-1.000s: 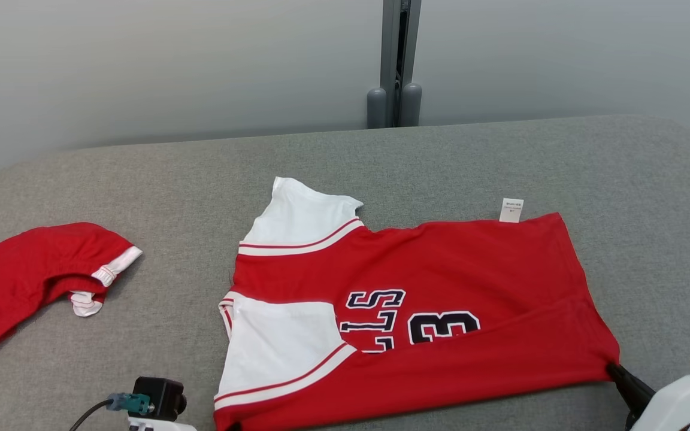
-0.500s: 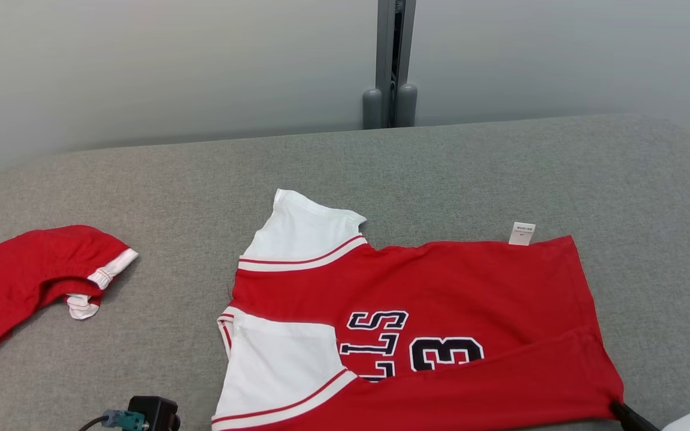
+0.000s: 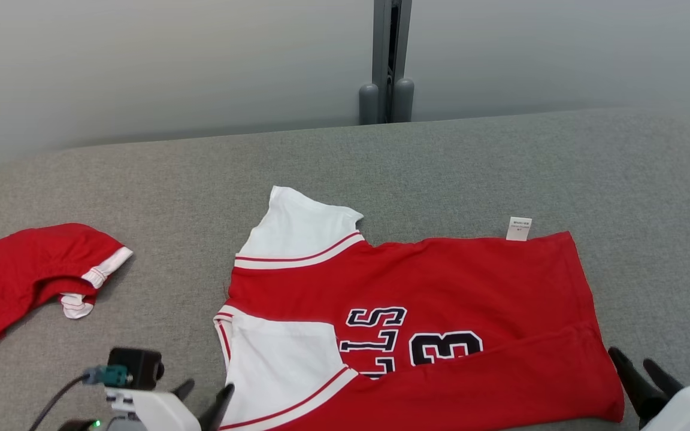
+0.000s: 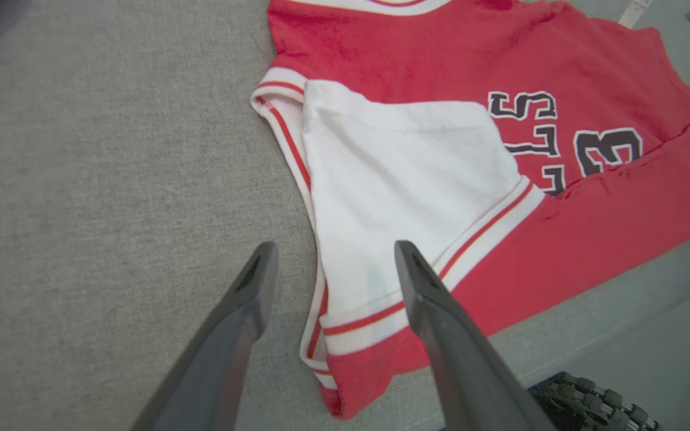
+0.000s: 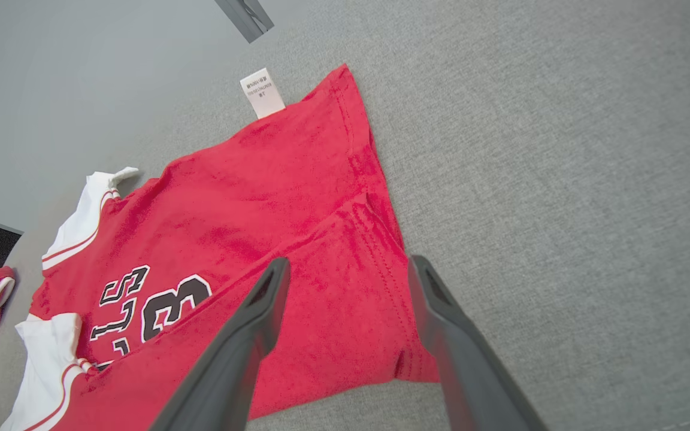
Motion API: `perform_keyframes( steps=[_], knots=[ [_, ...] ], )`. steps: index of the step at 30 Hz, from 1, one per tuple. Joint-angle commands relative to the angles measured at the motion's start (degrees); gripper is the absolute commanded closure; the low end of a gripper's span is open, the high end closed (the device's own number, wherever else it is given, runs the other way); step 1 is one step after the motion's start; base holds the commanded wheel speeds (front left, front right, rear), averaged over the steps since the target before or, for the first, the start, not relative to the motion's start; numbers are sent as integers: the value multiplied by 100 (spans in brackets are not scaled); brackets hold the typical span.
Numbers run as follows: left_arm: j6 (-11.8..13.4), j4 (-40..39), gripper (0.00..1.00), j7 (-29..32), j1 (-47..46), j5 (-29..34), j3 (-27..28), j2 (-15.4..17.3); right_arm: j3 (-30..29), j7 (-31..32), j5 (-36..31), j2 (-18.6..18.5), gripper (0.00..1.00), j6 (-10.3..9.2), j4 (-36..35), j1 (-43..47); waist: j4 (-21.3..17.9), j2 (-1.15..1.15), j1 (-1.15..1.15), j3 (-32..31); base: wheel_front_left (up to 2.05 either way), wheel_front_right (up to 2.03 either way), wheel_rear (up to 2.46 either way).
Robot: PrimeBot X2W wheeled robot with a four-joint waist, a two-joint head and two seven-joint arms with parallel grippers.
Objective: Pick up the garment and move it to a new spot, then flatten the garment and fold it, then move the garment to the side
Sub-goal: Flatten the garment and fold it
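Grey felt tabletop: the unpinned bottom-frame fold of the red-and-white numbered jersey may spring open; left gripper, right gripper both spread.

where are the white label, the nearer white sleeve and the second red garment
white label (image 3: 518,228), head view, middle of the tag
nearer white sleeve (image 4: 399,173), left wrist view, middle of its white panel
second red garment (image 3: 15,275), head view, its red body

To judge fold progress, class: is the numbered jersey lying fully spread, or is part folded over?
Partly folded: the jersey has its near edge turned over its body, covering some lettering; the far sleeve lies flat.
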Motion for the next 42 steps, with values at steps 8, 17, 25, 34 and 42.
perform_keyframes(
  steps=[8,17,25,34,42],
  knots=[
    [-265,283,0,-114,-1406,592,221,41,90,-271,-372,-37,0,1,-146,-1095,-194,0,0,447,0,0,0],
    [-810,1544,0,-137,-3234,1151,162,-472,368,-485,-655,-228,0,1,638,-2736,-329,0,0,1405,0,0,0],
    [-1172,2438,0,-154,-4219,1336,136,-780,662,-483,-786,-233,0,1,1340,-3601,-493,0,0,2075,0,0,0],
    [-1457,3077,0,119,-4968,1415,-7,-1032,1015,-324,-637,-196,0,1,2247,-4367,-566,0,0,2463,0,0,0],
    [-1644,3734,0,186,-5288,1312,-68,-1373,1330,-234,-470,-145,0,1,2636,-4435,-628,0,0,2516,0,0,0]
  ],
)
